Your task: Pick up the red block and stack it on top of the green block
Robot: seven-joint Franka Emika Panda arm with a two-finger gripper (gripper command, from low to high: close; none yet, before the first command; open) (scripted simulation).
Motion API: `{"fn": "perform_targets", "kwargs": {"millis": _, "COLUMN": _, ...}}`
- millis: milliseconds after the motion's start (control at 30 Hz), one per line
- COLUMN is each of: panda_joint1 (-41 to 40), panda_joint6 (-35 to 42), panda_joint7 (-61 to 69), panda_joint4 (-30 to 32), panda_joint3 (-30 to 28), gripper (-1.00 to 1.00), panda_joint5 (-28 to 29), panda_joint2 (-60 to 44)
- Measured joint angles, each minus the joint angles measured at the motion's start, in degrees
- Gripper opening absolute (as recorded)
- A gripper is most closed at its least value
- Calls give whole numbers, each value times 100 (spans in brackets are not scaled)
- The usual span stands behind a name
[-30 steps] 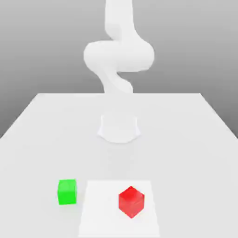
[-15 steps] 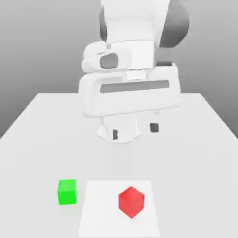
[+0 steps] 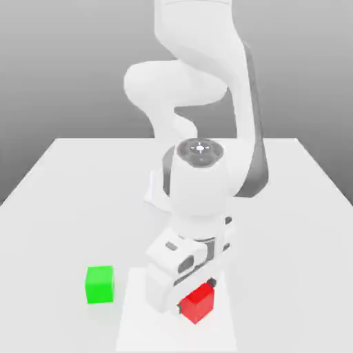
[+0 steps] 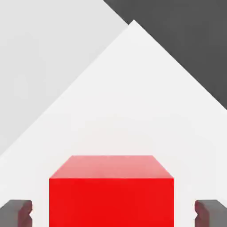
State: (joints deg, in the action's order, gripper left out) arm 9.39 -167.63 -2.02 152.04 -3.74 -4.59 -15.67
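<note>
On the pale square patch (image 3: 138, 324) at the near edge of the table (image 3: 69, 186), the red block (image 3: 200, 303) sits flat with the end effector (image 4: 113, 212) lowered over it. In the hand view a dark finger (image 4: 17, 212) stands on each side of the red block, and a strip of bare surface shows between each finger and the cube's face. So the jaws are wide and straddling it, not clamped on it. By that reading the task is at its first step. The approach is done, while the squeeze, the lift, the carry and the placing are all left. The green block (image 3: 99, 285) rests on the table just off the patch, near the red block on the exterior view's left and well apart from the fingers, with nothing on top of it. Between the two cubes the table is bare, so a short sideways carry looks unobstructed once the red block is raised above the green one's top. The arm (image 3: 207, 186) rises behind the red block, away from that path. The red block lies close to the table's near edge, so a slip there could send it off.
</note>
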Motion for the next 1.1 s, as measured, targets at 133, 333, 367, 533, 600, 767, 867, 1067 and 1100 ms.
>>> {"fn": "perform_targets", "kwargs": {"millis": 133, "panda_joint1": -25, "panda_joint6": -30, "panda_joint7": 4, "panda_joint4": -6, "panda_joint3": 26, "gripper": -100, "panda_joint5": -1, "panda_joint2": -43}}
{"fn": "perform_targets", "kwargs": {"millis": 333, "panda_joint1": 37, "panda_joint6": 859, "panda_joint7": -271, "panda_joint4": 158, "panda_joint3": -155, "gripper": -100, "panda_joint5": 340, "panda_joint2": 1018}}
{"fn": "perform_targets", "kwargs": {"millis": 367, "panda_joint1": -48, "panda_joint6": 944, "panda_joint7": -383, "panda_joint4": 185, "panda_joint3": -227, "gripper": -100, "panda_joint5": 410, "panda_joint2": 1137}}
{"fn": "perform_targets", "kwargs": {"millis": 533, "panda_joint1": -663, "panda_joint6": 1182, "panda_joint7": -1027, "panda_joint4": 312, "panda_joint3": -540, "gripper": -100, "panda_joint5": 715, "panda_joint2": 1546}}
{"fn": "perform_targets", "kwargs": {"millis": 600, "panda_joint1": -886, "panda_joint6": 1254, "panda_joint7": -1265, "panda_joint4": 364, "panda_joint3": -668, "gripper": -100, "panda_joint5": 790, "panda_joint2": 1682}}
{"fn": "perform_targets", "kwargs": {"millis": 767, "panda_joint1": -1430, "panda_joint6": 1424, "panda_joint7": -1765, "panda_joint4": 497, "panda_joint3": -931, "gripper": -100, "panda_joint5": 845, "panda_joint2": 1981}}
{"fn": "perform_targets", "kwargs": {"millis": 867, "panda_joint1": -1676, "panda_joint6": 1504, "panda_joint7": -2002, "panda_joint4": 576, "panda_joint3": -1105, "gripper": -100, "panda_joint5": 801, "panda_joint2": 2112}}
{"fn": "perform_targets", "kwargs": {"millis": 1067, "panda_joint1": -1654, "panda_joint6": 965, "panda_joint7": -1749, "panda_joint4": 550, "panda_joint3": -1118, "gripper": -100, "panda_joint5": 334, "panda_joint2": 1536}}
{"fn": "perform_targets", "kwargs": {"millis": 1100, "panda_joint1": -1655, "panda_joint6": 843, "panda_joint7": -1679, "panda_joint4": 544, "panda_joint3": -1094, "gripper": -100, "panda_joint5": 235, "panda_joint2": 1405}}
